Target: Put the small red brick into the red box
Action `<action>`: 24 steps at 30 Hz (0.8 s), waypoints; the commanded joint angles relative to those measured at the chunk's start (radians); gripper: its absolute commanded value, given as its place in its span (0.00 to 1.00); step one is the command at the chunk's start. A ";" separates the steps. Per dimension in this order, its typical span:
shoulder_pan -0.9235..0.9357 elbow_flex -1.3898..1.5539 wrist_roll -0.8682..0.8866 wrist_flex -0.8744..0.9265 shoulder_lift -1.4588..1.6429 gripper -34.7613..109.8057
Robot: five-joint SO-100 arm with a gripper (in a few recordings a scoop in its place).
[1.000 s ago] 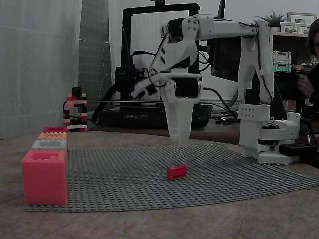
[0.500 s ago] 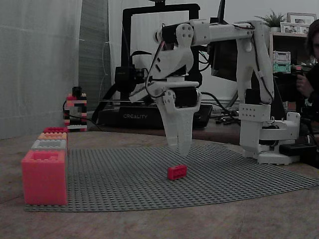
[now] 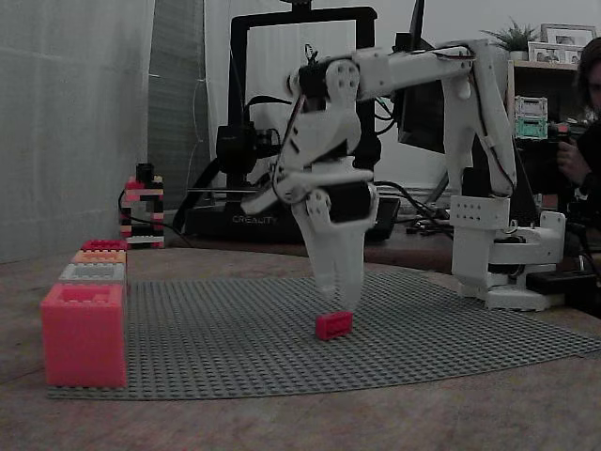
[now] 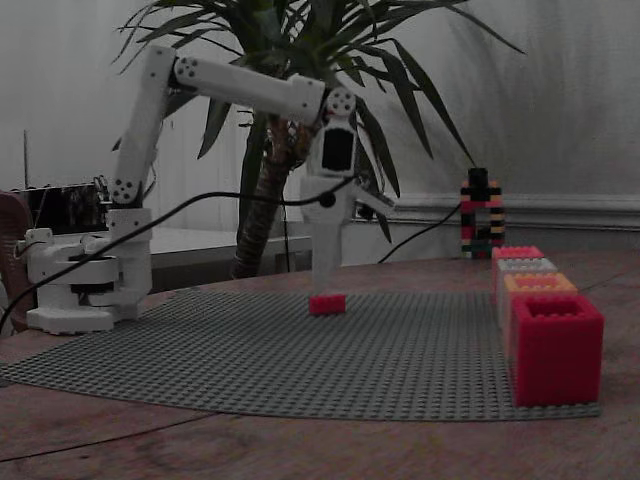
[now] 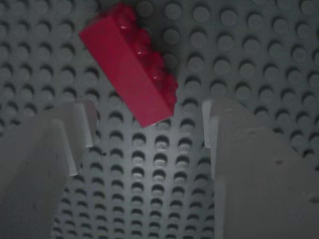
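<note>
A small red brick [image 3: 333,325] [image 4: 326,304] [image 5: 132,67] lies on the grey studded baseplate [image 3: 235,348] [image 4: 300,360] [image 5: 159,189] near its middle. My white gripper [image 3: 346,303] [image 4: 325,288] [image 5: 148,124] points straight down just above the brick, open, with nothing between its fingers. In the wrist view the brick lies askew just ahead of the two fingertips, its near end level with the gap. The red box [image 3: 84,334] [image 4: 556,347] stands at the baseplate's corner, open side up, well away from the gripper.
Behind the red box runs a row of orange, grey and pink boxes [image 3: 97,266] [image 4: 530,272]. A small brick tower [image 3: 143,211] [image 4: 480,215] stands further back. The arm's base [image 3: 507,254] [image 4: 80,280] sits at the baseplate's edge. A 3D printer [image 3: 272,122] is behind.
The gripper has come down from well above the baseplate to just over the red brick. The brick has not moved.
</note>
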 commanded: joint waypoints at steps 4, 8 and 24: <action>-0.041 -0.057 -0.008 -0.025 0.020 0.38; -0.044 -0.060 0.000 -0.052 -0.002 0.37; -0.037 -0.083 -0.005 -0.074 -0.048 0.37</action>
